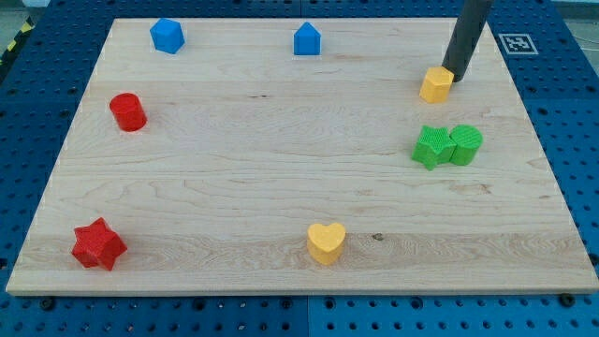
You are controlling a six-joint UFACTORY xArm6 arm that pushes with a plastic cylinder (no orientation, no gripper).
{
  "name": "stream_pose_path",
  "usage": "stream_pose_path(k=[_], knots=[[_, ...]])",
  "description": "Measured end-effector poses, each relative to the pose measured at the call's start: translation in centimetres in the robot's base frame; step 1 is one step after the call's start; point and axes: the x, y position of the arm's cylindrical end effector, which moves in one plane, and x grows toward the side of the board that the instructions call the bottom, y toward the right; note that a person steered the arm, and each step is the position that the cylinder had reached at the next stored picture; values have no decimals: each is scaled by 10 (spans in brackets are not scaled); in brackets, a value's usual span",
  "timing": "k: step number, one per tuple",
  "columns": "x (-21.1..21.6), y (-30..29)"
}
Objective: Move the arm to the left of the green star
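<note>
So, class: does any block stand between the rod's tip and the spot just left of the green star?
Only the yellow block, touching my tip on its lower left. Below it, the board left of the green star looks open.

No readable words, brand names or numbers show anywhere — not on the wooden board (281, 168), nor on the blocks. The only sign is a black-and-white square marker (518, 43), a coded tag of the fiducial kind, lying on the blue perforated table (571, 112) just beyond the board's top right corner — its pattern carries no legible letters or digits.
</note>
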Motion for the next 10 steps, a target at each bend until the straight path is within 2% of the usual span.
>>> stream_pose_path(k=[1, 2, 4, 5, 9, 10], knots=[[-3, -11], [-30, -33], [-22, -100], [-22, -100], [33, -149], [33, -149]])
